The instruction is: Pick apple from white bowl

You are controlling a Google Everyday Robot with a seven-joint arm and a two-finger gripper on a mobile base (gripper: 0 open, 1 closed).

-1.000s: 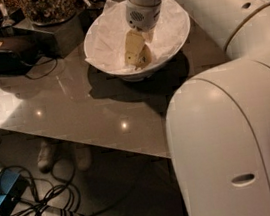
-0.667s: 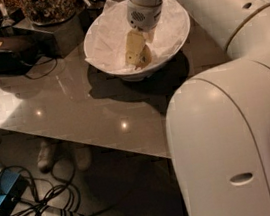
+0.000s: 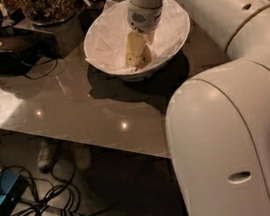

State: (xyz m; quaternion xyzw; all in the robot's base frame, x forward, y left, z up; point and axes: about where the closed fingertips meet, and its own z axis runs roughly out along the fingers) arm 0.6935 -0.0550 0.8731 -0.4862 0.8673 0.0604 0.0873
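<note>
The white bowl [image 3: 106,42] stands on the glossy grey table [image 3: 74,109] at the back centre, lined with crumpled white paper. My gripper [image 3: 138,58] reaches straight down from the white arm [image 3: 194,0] into the middle of the bowl, its tip down at the paper lining. I can't clearly make out whether the apple is at the spot in the bowl where the gripper reaches.
Dark containers of brown snacks [image 3: 51,6] stand behind the bowl at the back left, with a black box [image 3: 4,48] and cords beside them. My large white arm body [image 3: 231,141] fills the front right. Cables [image 3: 40,215] and a blue device [image 3: 2,200] lie on the floor.
</note>
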